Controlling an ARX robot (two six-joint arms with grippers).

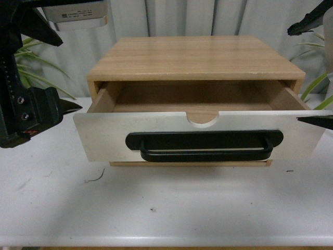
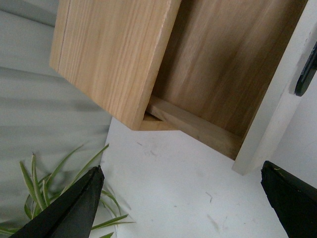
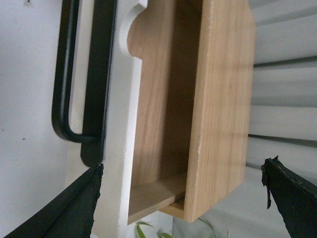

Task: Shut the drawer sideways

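At the far left, thin green striped plant leaves stand before a pale pleated curtain. In front of them, the black left gripper hangs with its two fingers spread wide apart and nothing between them. It is just beside the left end of the drawer, over the white tabletop. The wide shallow drawer with white front and light wood sides sits in the middle of the table, pulled well out of its light wooden box housing. Its front panel faces the camera and tilts slightly down to the left. A semicircular notch cuts into the top edge of the panel, and below it runs the long black bar handle. By the drawer's right end, the black right gripper is likewise wide open and grips nothing. In the front view one dark fingertip lies over the panel's right edge; whether it touches cannot be told. More green leaves show at the far right.
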